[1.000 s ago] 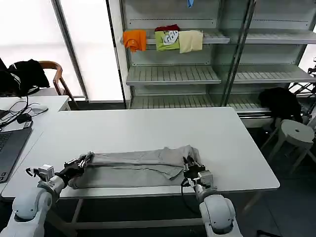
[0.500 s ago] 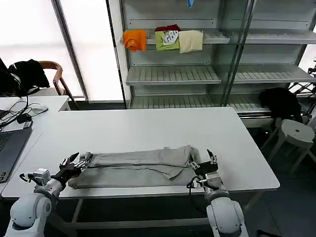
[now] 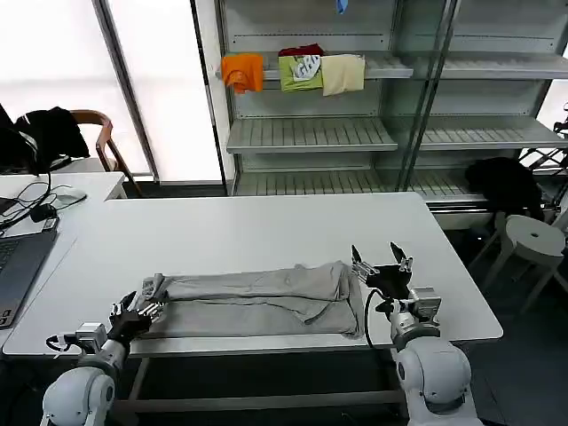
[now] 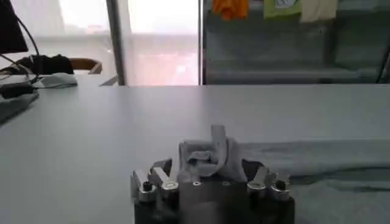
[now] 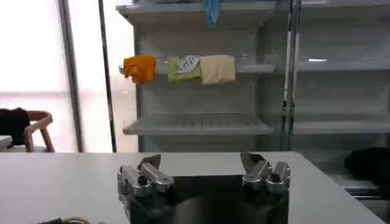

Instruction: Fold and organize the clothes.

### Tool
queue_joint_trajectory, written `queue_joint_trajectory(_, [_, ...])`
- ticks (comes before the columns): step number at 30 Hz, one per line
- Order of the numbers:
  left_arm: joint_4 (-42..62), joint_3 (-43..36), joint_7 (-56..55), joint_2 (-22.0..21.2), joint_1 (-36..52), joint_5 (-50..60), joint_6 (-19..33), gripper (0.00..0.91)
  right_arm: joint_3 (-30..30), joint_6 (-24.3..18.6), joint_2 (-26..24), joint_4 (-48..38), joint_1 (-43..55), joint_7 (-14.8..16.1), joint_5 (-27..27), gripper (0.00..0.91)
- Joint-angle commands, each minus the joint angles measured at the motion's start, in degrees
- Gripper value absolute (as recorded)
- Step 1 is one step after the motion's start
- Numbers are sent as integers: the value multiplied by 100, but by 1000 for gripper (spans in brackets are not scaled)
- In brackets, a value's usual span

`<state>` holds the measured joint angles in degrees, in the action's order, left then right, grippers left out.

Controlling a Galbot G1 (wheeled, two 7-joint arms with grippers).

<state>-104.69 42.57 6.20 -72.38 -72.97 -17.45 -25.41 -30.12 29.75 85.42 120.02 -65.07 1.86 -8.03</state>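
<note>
One grey shirt (image 3: 257,297) lies folded into a long flat strip along the front of the white table (image 3: 266,226). My left gripper (image 3: 135,311) sits low at the strip's left end, closing. In the left wrist view the bunched end of the shirt (image 4: 206,152) rests loose just ahead of that closing gripper (image 4: 210,178), and nothing grips it. My right gripper (image 3: 383,264) hovers open, to the right of the strip's right end and clear of the cloth. In the right wrist view nothing lies between the jaws of the right gripper (image 5: 202,165).
Grey shelving (image 3: 311,133) stands behind the table, with small orange (image 3: 242,71), green (image 3: 300,73) and cream (image 3: 343,74) garments on an upper shelf. A laptop (image 3: 18,262) and cables lie on the side table at the left. A stool (image 3: 532,238) stands at the right.
The left gripper has begun to close at the shirt's left end; the right gripper stays open. The right one moved right and up, away from the cloth. The left one drew back toward the table's front edge.
</note>
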Motion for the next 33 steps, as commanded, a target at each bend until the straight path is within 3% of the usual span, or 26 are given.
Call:
queue_joint_trajectory(1, [83, -38, -280, -182, -70, 103, -10, 91, -157, 20, -31, 93, 106, -34, -497, 907])
queue_joint_trajectory(2, [85, -51, -248, -185, -67, 74, -29, 20, -160, 24, -32, 92, 103, -44, -494, 907])
queue_joint_trajectory(3, [84, -54, -237, -188, -68, 70, -26, 10, -160, 28, -33, 92, 102, -48, -491, 907])
queue_joint_trajectory(12, [6, -106, -80, -223, -36, 90, -11, 0, -161, 32, -31, 61, 76, -111, -451, 907])
queue_joint_trajectory(25, [9, 165, 156, -127, 42, 691, 519, 0, -183, 54, -81, 42, 74, -138, -432, 907])
queue_joint_trajectory(29, [41, 684, 512, 376, 106, 1146, 553, 0, -197, 36, -98, -13, 63, -126, -431, 907])
queue_joint_trajectory(33, [244, 1233, 970, 1255, 327, 1582, 488, 0, -192, 4, -79, -101, 48, -115, -426, 907])
